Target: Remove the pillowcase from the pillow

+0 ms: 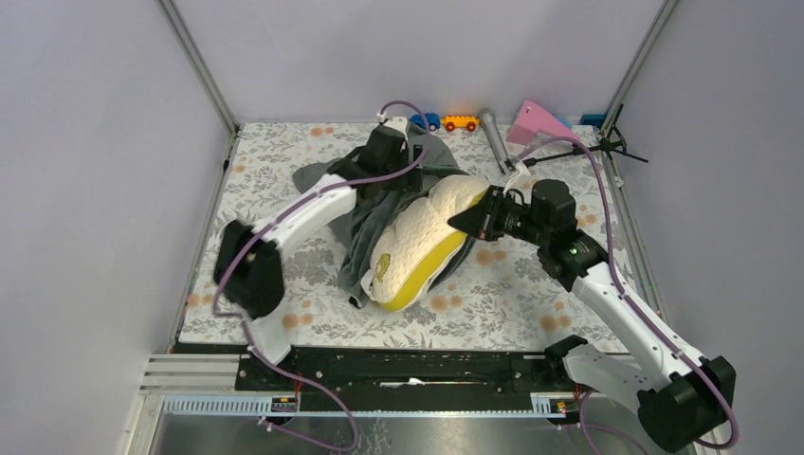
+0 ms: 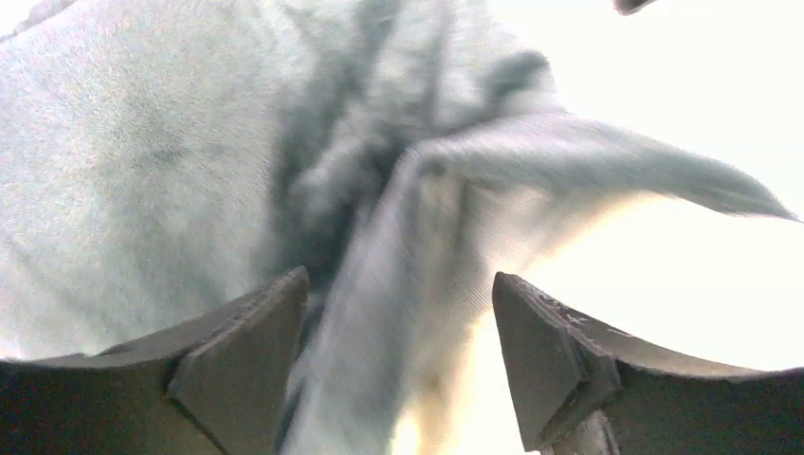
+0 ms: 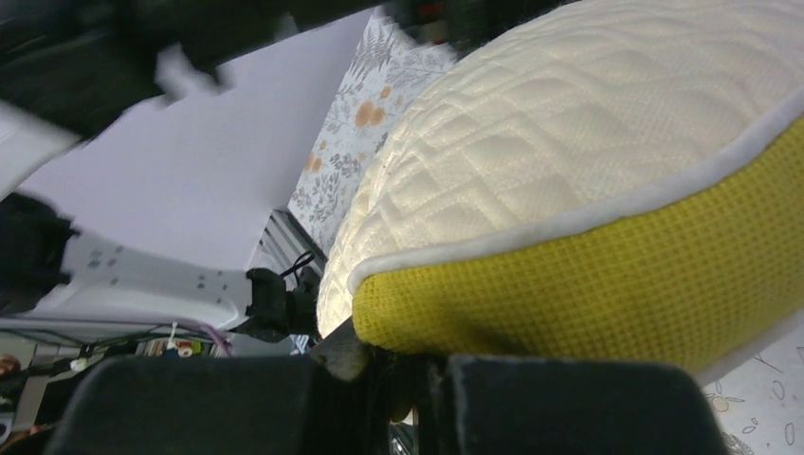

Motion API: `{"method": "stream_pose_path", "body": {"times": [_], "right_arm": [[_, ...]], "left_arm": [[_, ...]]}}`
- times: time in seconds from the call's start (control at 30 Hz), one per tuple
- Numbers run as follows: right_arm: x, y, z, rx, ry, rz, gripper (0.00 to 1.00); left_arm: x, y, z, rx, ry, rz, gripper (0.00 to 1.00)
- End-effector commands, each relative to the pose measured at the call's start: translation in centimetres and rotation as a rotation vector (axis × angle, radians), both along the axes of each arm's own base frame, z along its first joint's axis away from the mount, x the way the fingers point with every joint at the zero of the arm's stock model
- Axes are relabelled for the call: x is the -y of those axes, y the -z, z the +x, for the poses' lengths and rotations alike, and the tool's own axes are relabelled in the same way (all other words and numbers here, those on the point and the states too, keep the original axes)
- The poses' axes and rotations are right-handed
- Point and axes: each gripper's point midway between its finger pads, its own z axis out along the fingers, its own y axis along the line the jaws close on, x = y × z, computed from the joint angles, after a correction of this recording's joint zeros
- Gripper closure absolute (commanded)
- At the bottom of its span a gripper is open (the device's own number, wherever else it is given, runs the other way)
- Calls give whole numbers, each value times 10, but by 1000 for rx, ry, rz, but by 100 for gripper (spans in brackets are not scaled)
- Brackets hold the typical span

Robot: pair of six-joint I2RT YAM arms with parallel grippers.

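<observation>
The cream quilted pillow (image 1: 425, 237) with its yellow side band lies tilted in the middle of the mat. Most of it is bare. The grey-green pillowcase (image 1: 365, 213) is bunched along its left and far side. My left gripper (image 1: 391, 150) is over the bunched cover at the back. In the left wrist view its jaws (image 2: 400, 275) stand open, with a fold of the grey pillowcase (image 2: 142, 171) running between them. My right gripper (image 1: 484, 214) is at the pillow's far right end. In the right wrist view it (image 3: 408, 365) is shut on the pillow's edge, just under the yellow band (image 3: 588, 294).
A floral mat (image 1: 512, 294) covers the table. Along the back edge are a blue toy car (image 1: 429, 121), an orange toy car (image 1: 460, 122), a grey cylinder (image 1: 495, 137), a pink wedge (image 1: 540, 123) and a black stand (image 1: 607, 147). Frame posts stand at the back corners.
</observation>
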Motion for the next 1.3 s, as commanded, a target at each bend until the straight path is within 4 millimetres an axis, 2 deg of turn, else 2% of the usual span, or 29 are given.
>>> {"method": "stream_pose_path", "body": {"times": [0.0,0.1,0.3,0.4,0.47,0.5,0.53,0.57,0.6,0.63,0.67,0.8,0.9,0.97,1.03,1.07,1.13,1.2,1.23,1.27], "right_arm": [[-4,-44,25,125,74,70,99],[4,-38,39,120,159,48,97],[16,-28,58,127,266,6,89],[29,-25,69,134,333,-100,88],[54,-17,82,107,462,-210,86],[76,-11,89,74,588,-265,83],[98,-6,95,42,716,-306,77],[117,-2,97,30,811,-351,47],[119,-2,96,45,799,-371,18],[113,-2,94,66,747,-384,4],[106,-3,92,77,695,-385,1],[81,-5,77,86,523,-371,0],[84,-4,68,94,522,-479,0],[109,-5,64,122,653,-598,0],[144,-11,61,147,821,-661,0],[164,-21,57,172,930,-661,1],[181,-32,50,182,1043,-599,0],[172,-40,46,207,995,-526,0],[160,-42,46,221,927,-497,0],[140,-43,46,244,806,-476,1]], "left_arm": [[5,-107,-41,240,49,-104,19],[3,-117,-82,250,89,-138,15],[10,-111,-153,202,244,-237,9],[-4,-89,-165,170,197,-223,8],[-21,-68,-162,155,108,-181,7],[-32,-56,-159,142,54,-151,7],[-41,-46,-157,128,6,-128,7],[-48,-37,-154,115,-27,-116,7],[-53,-30,-152,104,-50,-117,8],[-56,-24,-151,96,-61,-124,8],[-56,-19,-150,91,-64,-135,8],[-48,-2,-147,74,-39,-168,8],[-40,8,-147,55,-9,-179,9],[-34,12,-149,50,19,-194,9],[-29,13,-152,58,53,-217,9],[-28,13,-153,62,64,-225,9],[-30,17,-154,65,65,-223,9],[-30,22,-153,62,64,-209,9],[-30,25,-153,56,67,-204,9],[-29,27,-153,52,70,-202,9]]}}
